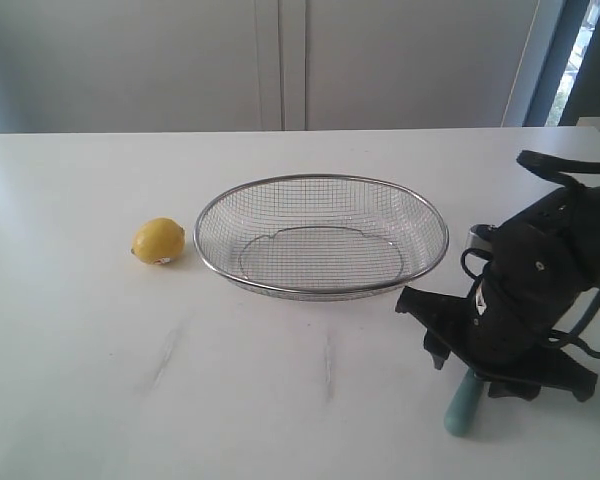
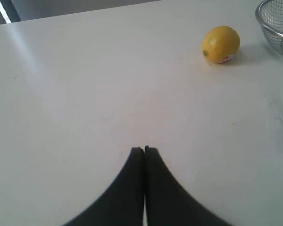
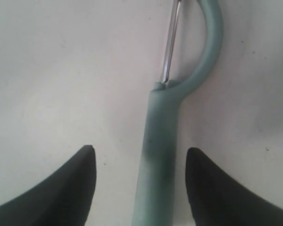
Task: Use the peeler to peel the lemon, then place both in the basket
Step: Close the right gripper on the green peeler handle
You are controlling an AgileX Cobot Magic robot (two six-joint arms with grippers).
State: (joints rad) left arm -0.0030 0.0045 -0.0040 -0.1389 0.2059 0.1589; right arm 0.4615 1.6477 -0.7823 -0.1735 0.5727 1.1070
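Status: peeling unstarted. Noted lemon (image 1: 159, 241) whole at centre left beside basket (image 1: 420, 235); right hand (image 3: 140, 149) part open astride peeler (image 3: 160, 141), lower right. Left hand (image 2: 144, 149) shut, empty.

A glossy white table (image 1: 70, 380) carries 2 faint grey streaks. The lemon (image 1: 159, 241) is bright yellow, with a small pale sticker (image 2: 226, 59) marked in red. The basket (image 1: 445, 232) is silver, its wire mesh a fine grid of small squares under a plain shiny rim. The peeler (image 3: 161, 141) has a muted teal-green handle and head and a thin silver blade (image 3: 169, 42). The left gripper (image 2: 144, 149) and the right gripper (image 3: 140, 150) are both matt black. Behind the table stand pale grey wall panels (image 1: 280, 60).
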